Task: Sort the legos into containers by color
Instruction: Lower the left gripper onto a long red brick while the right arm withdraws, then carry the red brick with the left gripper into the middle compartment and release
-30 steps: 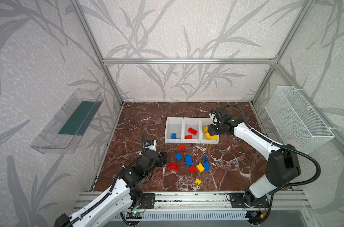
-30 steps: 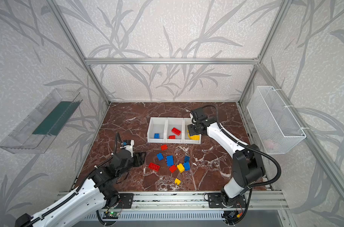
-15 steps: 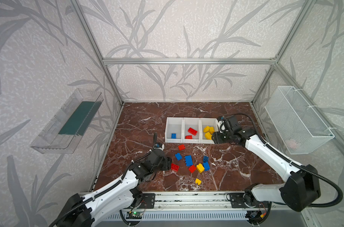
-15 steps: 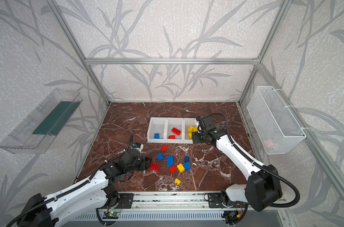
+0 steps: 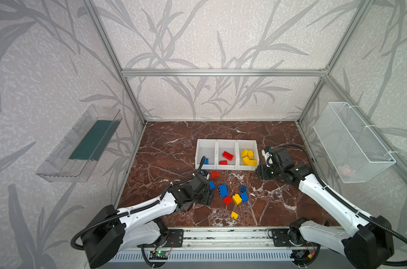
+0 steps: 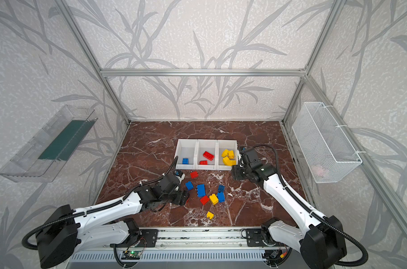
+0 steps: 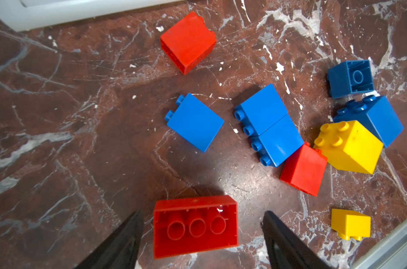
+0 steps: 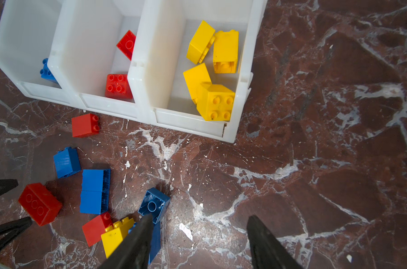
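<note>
Containers in a joined row hold a blue lego in the left-end bin, two red legos in the middle bin and several yellow legos in the right-end bin. Loose legos in all three colours lie scattered on the marble table in front of the containers. The left gripper hangs low in front of the containers' left-end bin, jaws spread wide to either side of an upturned red oblong lego, touching neither side. The right gripper hovers just off the containers' right front corner, jaws apart and empty over bare marble.
</note>
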Motion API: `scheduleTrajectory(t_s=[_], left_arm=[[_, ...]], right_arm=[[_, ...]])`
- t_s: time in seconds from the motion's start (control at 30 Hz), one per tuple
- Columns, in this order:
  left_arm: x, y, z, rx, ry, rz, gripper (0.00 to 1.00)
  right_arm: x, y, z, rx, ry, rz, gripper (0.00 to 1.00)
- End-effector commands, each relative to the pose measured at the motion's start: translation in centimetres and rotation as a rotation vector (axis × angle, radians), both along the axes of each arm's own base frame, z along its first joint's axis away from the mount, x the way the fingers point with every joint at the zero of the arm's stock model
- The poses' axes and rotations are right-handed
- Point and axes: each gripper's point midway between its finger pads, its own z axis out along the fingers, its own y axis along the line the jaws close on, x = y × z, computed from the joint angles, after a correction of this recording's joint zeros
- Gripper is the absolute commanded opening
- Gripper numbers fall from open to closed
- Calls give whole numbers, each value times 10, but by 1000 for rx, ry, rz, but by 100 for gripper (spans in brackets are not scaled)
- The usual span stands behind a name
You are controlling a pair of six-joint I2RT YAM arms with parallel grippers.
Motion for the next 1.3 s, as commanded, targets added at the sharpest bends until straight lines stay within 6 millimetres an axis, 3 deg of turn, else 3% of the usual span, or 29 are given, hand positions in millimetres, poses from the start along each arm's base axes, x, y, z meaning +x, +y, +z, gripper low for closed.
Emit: scheduleTrajectory(t_s=[0.0, 0.5, 0.73, 0.87, 0.97, 1.13, 1.27], left_arm=[[0, 3, -2, 82, 13, -16, 83], [-6, -6, -23, 200, 99, -76, 81], [-6, -14, -29, 219, 119, -107, 65], [1, -27, -20, 196, 109, -123, 57], [17, -43, 0, 177, 57, -135, 57], [71, -73, 53, 181, -108, -140, 57], [120, -92, 75, 174, -160, -146, 57]], right_arm=[[-1, -2, 1, 9, -12, -19, 66], [-8, -4, -10, 16, 13, -31, 66], [-10, -6, -10, 17, 13, -41, 66], [-12, -7, -9, 17, 10, -44, 66], [-16, -8, -7, 18, 12, -44, 66], [-21, -13, 1, 19, -13, -45, 66], [-24, -16, 6, 21, -32, -50, 66]])
